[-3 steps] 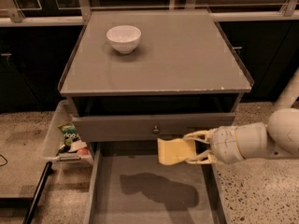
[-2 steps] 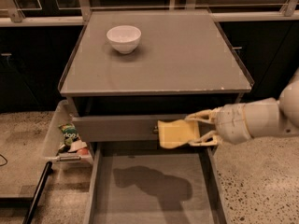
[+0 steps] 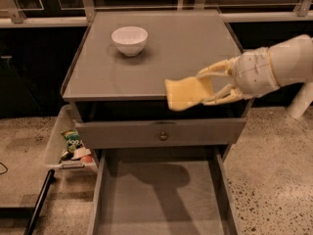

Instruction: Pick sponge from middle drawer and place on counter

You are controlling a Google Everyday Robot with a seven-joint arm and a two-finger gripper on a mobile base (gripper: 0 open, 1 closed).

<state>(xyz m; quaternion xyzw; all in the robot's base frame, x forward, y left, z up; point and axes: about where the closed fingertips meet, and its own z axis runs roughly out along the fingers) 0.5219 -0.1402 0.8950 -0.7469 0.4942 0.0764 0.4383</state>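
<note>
Sponge in mid-air: the pale-yellow pad hangs clamped by its right edge between the cream fingers of the robot's gripper, which reaches in from the right at the height of the counter's front edge. The fingers are closed narrow on the sponge, one above it and one below. It tilts slightly, its free end pointing left, and touches neither the counter nor any drawer. Behind the gripper, the bulky white arm runs off the right side of the scene.

Below, the middle drawer stands pulled well out toward the onlooker, its flat grey floor showing between thin side walls with a dark shadow thrown across the back half. Above it, the top drawer front with its small round knob is shut.

On the counter's far left sits a white bowl — white inside and out — well apart from the sponge. Beside the cabinet, on the speckled stone floor, a clear plastic bin holds a few coloured packets — one green, with something red beneath it; what they are cannot be told.
</note>
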